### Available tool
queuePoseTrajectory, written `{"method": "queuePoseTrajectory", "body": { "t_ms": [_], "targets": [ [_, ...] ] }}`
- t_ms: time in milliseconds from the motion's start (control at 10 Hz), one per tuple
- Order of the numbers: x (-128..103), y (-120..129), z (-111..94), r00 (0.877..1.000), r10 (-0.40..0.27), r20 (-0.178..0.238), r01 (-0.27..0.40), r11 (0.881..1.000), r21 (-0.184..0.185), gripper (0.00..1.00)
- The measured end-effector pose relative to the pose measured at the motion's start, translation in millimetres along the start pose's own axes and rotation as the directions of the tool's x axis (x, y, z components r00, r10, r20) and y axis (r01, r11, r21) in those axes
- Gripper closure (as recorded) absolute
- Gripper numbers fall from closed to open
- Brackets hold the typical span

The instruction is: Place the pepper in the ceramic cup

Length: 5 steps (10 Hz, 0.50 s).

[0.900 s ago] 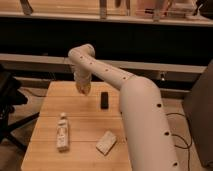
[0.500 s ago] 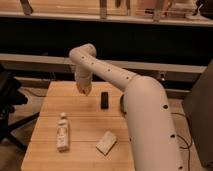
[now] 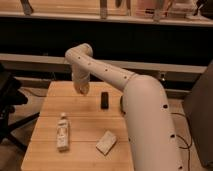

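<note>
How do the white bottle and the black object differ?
The white bottle is pale and longer; the black object is dark and shorter. The white bottle lies near the table's front left; the black object sits farther back, nearer the middle. Both rest on the wooden table. The gripper hangs above the table's back part, near the black object.

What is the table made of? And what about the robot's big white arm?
The light-brown square table looks like matte wood: it has a warm tan colour and faint plank lines. The white curved robot arm looks like smooth plastic or a painted shell, dotted with small dark holes; which one is unclear. Its gripper hangs over the table's far part.
</note>
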Motion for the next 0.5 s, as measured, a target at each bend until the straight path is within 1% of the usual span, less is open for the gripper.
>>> {"method": "queuePoseTrajectory", "body": {
  "t_ms": [100, 200, 300, 500],
  "targets": [
    [-0.3, -0.8, -1.3, 1.0, -0.002, -0.003, 0.002, 1.0, 0.002, 0.77],
    [0.9, 1.0, -2.8, 1.0, -0.001, -0.007, 0.001, 1.0, 0.001, 0.67],
    [0.5, 2.5, -4.4, 1.0, -0.004, -0.011, 0.004, 1.0, -0.001, 0.63],
    [-11.5, -8.8, -7.5, 0.999, -0.032, -0.025, 0.032, 0.999, -0.003, 0.44]
  ]
}}
